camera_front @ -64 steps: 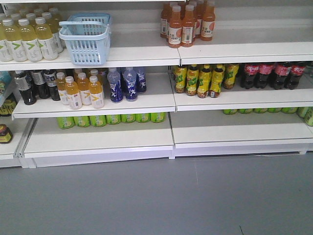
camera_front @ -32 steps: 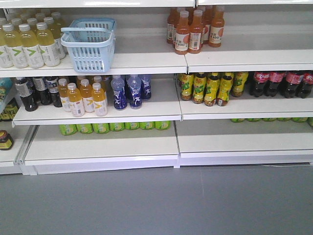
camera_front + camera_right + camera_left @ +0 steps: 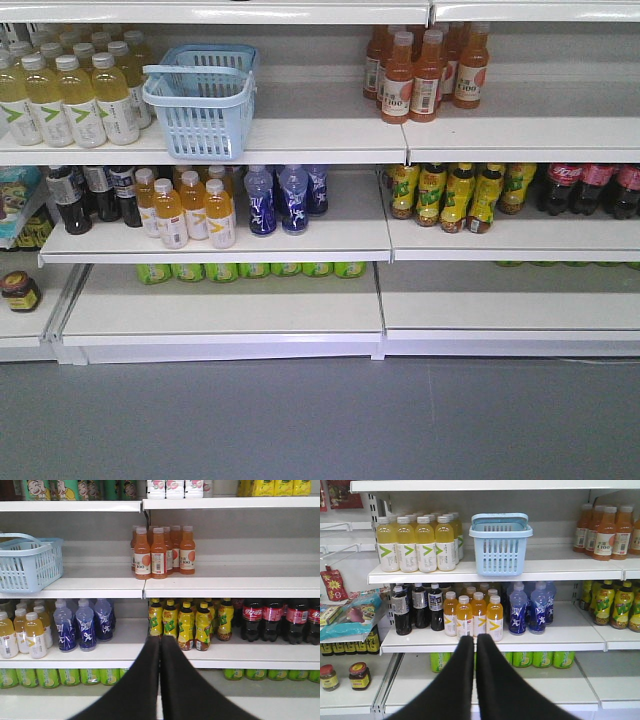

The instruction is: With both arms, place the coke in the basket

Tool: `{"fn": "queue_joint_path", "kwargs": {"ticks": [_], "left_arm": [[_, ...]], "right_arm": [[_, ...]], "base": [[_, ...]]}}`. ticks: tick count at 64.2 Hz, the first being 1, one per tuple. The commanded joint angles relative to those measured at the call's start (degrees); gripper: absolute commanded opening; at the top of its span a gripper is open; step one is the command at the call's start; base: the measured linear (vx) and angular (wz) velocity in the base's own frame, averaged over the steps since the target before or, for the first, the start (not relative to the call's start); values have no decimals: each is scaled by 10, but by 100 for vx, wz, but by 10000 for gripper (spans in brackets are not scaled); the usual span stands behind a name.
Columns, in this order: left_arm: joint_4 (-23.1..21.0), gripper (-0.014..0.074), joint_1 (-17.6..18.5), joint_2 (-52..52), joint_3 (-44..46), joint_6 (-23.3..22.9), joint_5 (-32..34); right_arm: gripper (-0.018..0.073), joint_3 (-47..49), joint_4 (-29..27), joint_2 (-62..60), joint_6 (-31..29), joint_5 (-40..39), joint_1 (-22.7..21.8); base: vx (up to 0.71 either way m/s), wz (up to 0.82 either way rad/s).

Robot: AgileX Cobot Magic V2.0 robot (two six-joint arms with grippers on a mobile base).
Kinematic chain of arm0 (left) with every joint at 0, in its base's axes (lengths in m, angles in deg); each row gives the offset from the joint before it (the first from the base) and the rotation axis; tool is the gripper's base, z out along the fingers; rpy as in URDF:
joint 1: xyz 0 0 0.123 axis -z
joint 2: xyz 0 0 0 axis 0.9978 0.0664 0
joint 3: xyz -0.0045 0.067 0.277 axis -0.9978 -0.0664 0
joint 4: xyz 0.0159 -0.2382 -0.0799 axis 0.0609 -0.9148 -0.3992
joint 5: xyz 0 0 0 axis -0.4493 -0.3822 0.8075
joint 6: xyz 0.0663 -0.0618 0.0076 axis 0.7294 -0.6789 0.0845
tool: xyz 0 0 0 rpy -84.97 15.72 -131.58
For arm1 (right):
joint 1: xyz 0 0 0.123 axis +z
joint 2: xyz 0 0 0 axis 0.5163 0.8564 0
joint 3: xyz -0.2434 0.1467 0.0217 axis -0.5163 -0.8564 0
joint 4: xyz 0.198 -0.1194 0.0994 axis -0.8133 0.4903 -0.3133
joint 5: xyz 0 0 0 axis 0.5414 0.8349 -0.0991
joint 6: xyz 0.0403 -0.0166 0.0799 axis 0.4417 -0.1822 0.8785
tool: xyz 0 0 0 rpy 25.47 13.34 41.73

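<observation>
White store shelves [image 3: 230, 310] fill the front view; the basket [image 3: 200, 125] stands upright on the upper shelf [image 3: 320, 135], just beside yellow drink bottles [image 3: 70, 95]. Left wrist view: the left gripper [image 3: 475, 638] has its fingers pressed together, empty. Right wrist view: the right gripper [image 3: 160, 639] is likewise closed on nothing; dark cola bottles [image 3: 272, 620] stand at right.
</observation>
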Motion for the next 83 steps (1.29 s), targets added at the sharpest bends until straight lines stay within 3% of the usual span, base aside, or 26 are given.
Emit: {"fn": "queue_joint_path", "kwargs": {"ticks": [1,83], "left_arm": [[-4,-6,0,7,19,-1,48],[-4,-6,0,7,19,-1,48]], "right_arm": [[-10,-4,2,-3,-3,-44,-3],[-10,-4,2,-3,-3,-44,-3]], "base": [[11,6],[13,2]]}}
